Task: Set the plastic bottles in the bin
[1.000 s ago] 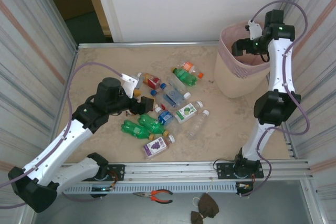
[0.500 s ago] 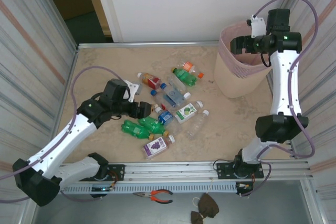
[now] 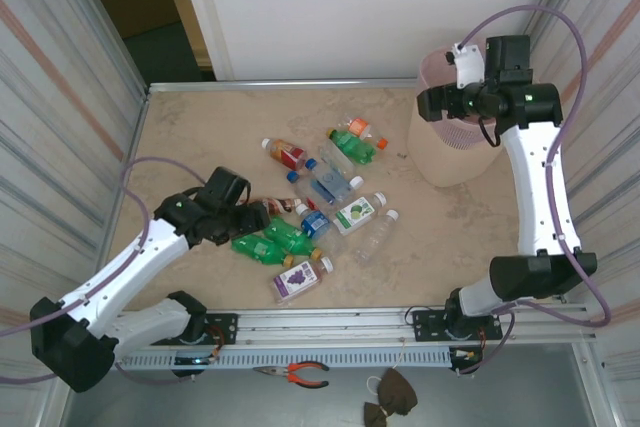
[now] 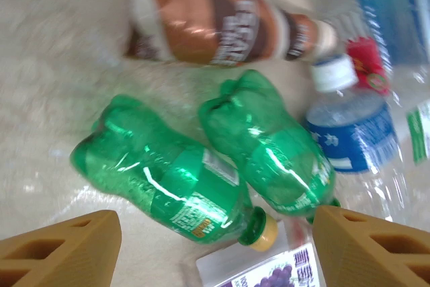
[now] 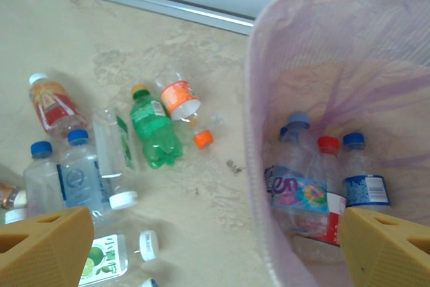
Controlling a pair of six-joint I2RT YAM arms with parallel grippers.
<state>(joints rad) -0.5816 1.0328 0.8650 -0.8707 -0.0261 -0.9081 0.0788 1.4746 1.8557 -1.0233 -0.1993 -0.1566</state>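
Green bottles (image 4: 175,179) just ahead of L hand (image 4: 211,236), fingers (image 4: 60,250) spread, none held

I see a glossy green bottle (image 4: 168,179) with a yellow cap, a second green bottle (image 4: 275,146), a brown bottle (image 4: 215,28) with white lettering, and a clear bottle (image 4: 353,132) banded blue. The bin (image 5: 259,132) is pale pink, the desk (image 3: 200,127) mottled beige.
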